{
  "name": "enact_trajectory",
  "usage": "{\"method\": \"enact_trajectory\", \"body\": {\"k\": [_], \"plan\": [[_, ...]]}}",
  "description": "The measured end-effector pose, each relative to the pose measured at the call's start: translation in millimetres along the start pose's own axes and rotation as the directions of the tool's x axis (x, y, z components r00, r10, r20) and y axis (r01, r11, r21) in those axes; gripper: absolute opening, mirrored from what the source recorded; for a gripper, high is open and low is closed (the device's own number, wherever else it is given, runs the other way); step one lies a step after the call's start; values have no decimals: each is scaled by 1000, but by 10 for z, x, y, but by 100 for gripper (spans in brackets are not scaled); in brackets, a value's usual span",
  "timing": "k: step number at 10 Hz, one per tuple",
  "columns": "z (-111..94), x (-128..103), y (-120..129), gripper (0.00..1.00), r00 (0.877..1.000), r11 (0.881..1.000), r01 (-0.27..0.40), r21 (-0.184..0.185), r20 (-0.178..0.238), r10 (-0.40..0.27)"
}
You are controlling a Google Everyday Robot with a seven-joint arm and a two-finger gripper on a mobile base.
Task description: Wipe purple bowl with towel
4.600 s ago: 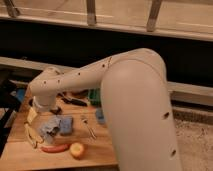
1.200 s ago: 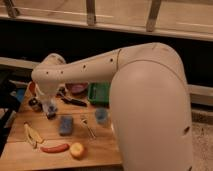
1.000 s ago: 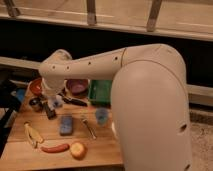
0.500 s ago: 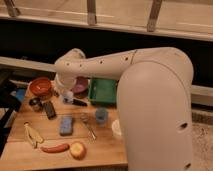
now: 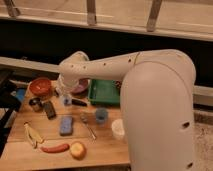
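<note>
Purple bowl [image 5: 81,89] looks not yet wiped; the closed hand [image 5: 64,92], just left of it, seems to hold the towel [image 5: 66,99]

Orange-red bowl [image 5: 41,86], green tray [image 5: 103,92], blue sponge [image 5: 66,125], perhaps an apple [image 5: 77,150], on wooden table [image 5: 102,150]
</note>
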Motion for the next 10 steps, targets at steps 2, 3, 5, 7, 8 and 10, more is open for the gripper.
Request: {"method": "enact_trajectory", "body": {"k": [2, 3, 5, 7, 8, 10], "plan": [[39, -144, -93, 0, 999, 999, -15, -29, 31, 16], [25, -264, -250, 0, 998, 998, -37, -41, 57, 39], [38, -377, -348, 0, 993, 995, -68, -69, 92, 74], [23, -478, -550, 0, 985, 991, -110, -78, 124, 119], [16, -581, -685, 0, 980, 987, -135, -86, 136, 146], [25, -795, -904, 0, 976, 983, -154, -95, 144, 166]]}}
